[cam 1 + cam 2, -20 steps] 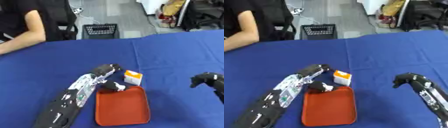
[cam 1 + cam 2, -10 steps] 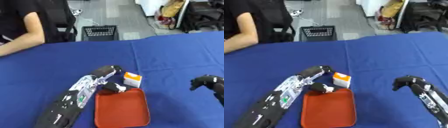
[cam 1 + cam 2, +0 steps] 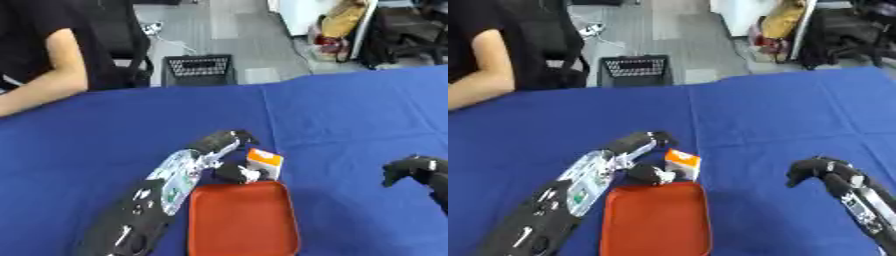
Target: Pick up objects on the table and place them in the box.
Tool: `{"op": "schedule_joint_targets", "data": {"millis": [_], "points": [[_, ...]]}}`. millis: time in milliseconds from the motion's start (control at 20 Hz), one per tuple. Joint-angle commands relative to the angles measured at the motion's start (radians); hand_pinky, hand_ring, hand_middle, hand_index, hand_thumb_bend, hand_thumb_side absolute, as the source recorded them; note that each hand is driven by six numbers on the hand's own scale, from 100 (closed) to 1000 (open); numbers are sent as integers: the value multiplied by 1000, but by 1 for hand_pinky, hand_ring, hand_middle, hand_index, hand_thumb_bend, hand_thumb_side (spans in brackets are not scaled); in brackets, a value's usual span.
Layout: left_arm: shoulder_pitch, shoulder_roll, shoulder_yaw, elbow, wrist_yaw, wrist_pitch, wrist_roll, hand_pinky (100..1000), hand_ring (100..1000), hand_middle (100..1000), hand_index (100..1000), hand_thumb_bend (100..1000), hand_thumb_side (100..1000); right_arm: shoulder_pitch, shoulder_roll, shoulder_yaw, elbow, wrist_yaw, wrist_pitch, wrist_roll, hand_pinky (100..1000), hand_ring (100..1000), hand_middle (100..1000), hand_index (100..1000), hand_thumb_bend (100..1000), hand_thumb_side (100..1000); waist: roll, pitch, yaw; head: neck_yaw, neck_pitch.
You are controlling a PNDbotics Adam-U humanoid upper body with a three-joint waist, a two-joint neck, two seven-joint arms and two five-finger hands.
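Observation:
A small white and orange carton (image 3: 263,163) stands on the blue table just beyond the far edge of a shallow red-orange tray (image 3: 241,220). My left hand (image 3: 229,159) reaches in from the lower left and is open at the carton's left side, thumb at its base. My right hand (image 3: 815,169) hovers over bare cloth at the right, fingers curled, holding nothing.
The blue tablecloth (image 3: 350,110) covers the whole table. A person's bare arm (image 3: 39,87) rests at the far left edge. Beyond the table stand a black crate (image 3: 199,70) on the floor and chairs.
The whole picture has shifted, so the camera moved. My left hand has moved closer to the carton by the tray's far edge. The right hand holds its place.

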Motion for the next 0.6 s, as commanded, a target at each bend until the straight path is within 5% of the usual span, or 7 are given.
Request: {"op": "schedule_joint_targets", "data": {"millis": [50, 300, 600], "points": [[-27, -6, 14, 2, 7, -1, 11, 979, 825, 867, 894, 545, 655, -18, -9, 0, -14, -7, -1, 5, 850, 627, 658, 813, 100, 953, -2, -10, -3, 12, -16], [-31, -14, 16, 18, 7, -9, 21, 972, 804, 838, 869, 489, 624, -18, -8, 0, -14, -8, -1, 5, 850, 627, 659, 813, 100, 953, -2, -9, -5, 19, -21], [-28, -11, 17, 14, 7, 4, 60, 831, 593, 627, 693, 100, 381, -18, -7, -1, -13, -8, 0, 6, 850, 627, 659, 813, 100, 954, -2, -10, -5, 20, -20]]}}
